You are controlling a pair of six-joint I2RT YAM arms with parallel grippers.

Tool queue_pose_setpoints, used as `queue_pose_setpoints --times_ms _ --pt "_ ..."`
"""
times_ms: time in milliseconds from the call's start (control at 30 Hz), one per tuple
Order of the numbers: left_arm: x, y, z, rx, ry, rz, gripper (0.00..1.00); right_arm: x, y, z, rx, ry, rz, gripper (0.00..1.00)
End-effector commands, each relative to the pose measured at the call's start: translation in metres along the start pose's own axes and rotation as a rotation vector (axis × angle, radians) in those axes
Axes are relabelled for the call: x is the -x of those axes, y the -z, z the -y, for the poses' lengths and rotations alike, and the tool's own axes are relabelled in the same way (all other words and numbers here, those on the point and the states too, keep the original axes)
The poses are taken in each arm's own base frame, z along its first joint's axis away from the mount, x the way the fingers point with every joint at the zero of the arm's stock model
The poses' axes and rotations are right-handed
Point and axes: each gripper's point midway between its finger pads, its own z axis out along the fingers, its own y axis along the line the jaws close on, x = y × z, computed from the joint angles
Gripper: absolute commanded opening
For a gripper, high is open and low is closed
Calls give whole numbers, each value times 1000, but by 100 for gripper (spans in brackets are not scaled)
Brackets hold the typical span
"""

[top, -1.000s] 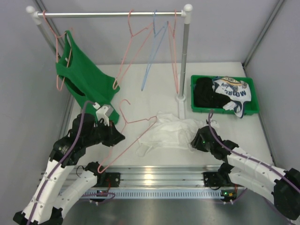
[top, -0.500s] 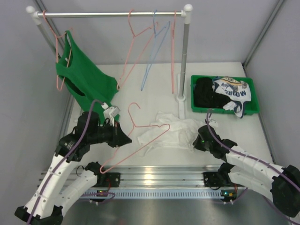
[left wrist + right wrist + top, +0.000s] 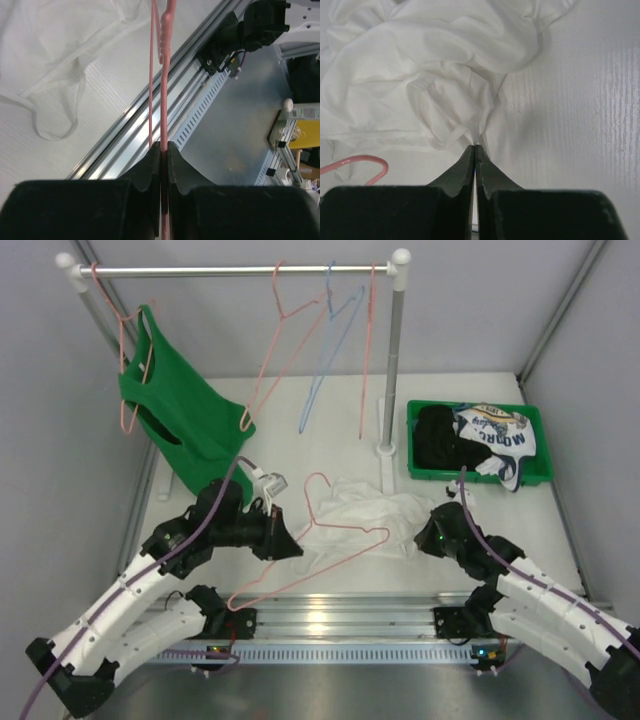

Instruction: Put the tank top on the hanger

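The white tank top (image 3: 370, 512) lies crumpled on the table just right of centre; it also shows in the wrist views (image 3: 60, 45) (image 3: 420, 65). The pink wire hanger (image 3: 320, 563) is held tilted above the table, its hook end over the top's left edge. My left gripper (image 3: 290, 545) (image 3: 163, 150) is shut on the hanger's wire (image 3: 164, 90). My right gripper (image 3: 425, 537) (image 3: 475, 150) is shut on a pinch of the tank top's right edge. A bit of the hanger's shoulder (image 3: 365, 160) shows at the right wrist view's lower left.
A green tank top (image 3: 185, 415) hangs on a pink hanger at the left of the rail (image 3: 230, 271). Spare pink hangers and a blue one (image 3: 325, 350) hang further right. The rack's pole (image 3: 392, 360) and a green bin (image 3: 478, 475) of clothes stand at the right.
My left arm has carried the hanger to the right, up to the tank top's left edge. My right gripper has closed on the fabric at the top's right edge.
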Motion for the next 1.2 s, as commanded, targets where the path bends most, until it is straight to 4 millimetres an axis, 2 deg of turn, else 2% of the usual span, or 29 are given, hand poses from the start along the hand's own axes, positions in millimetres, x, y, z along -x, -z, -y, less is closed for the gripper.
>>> queue_pose_setpoints --times_ms 0,200,467,600,733,933,1167 --pt "7 -15 13 -19 -43 36 0 15 7 -8 13 0 34 0" --pt "-4 -38 14 34 -82 -2 0 15 9 -11 29 3 30 0" --pt "13 -54 14 41 -124 44 0 18 17 -15 54 10 34 0" --pt "13 -64 16 17 -126 24 0 19 18 -15 53 15 35 0" --pt "13 -63 17 23 -132 30 0 18 18 -14 52 18 32 0" --pt "20 -46 16 60 -153 80 0 16 16 -12 45 26 26 0" --pt "5 -46 20 19 -149 11 0 17 15 -13 44 27 30 0"
